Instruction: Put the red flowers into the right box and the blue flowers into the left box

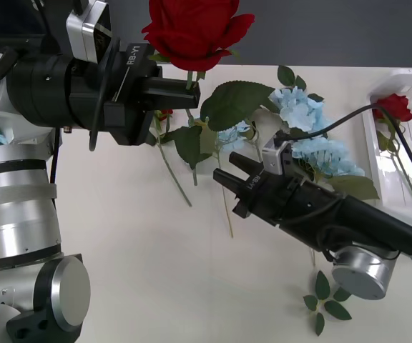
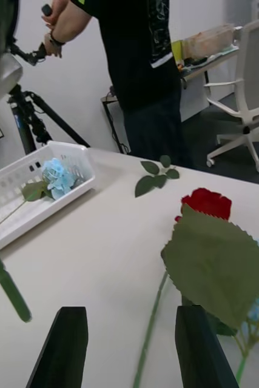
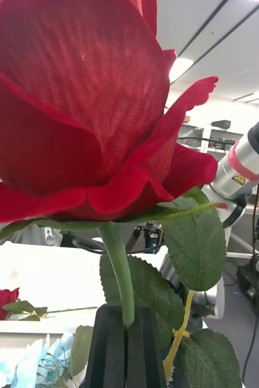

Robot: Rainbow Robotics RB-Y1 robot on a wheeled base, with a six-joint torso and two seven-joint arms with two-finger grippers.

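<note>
My left gripper [image 1: 194,96] is raised above the table's far side and shut on the green stem of a red flower [image 1: 192,30]. That big bloom [image 3: 74,121] rises just above the shut black fingers [image 3: 108,351]. My right gripper [image 1: 225,183] hovers open and empty over mid-table, its fingers [image 2: 65,345] apart. Just beyond it lies another red flower [image 2: 207,203] under a big leaf. Blue flowers [image 1: 313,128] lie in a heap right of centre. The right box [image 1: 406,77] holds a red flower [image 1: 395,107]. The left box [image 2: 8,200] holds a blue flower [image 2: 56,176].
Flowerless leaf sprigs lie on the table, one near the front right [image 1: 325,300] and one at the far side [image 2: 155,176]. Long stems and leaves [image 1: 188,146] sprawl between the two grippers. The right arm's black cable [image 1: 406,153] loops over the right box.
</note>
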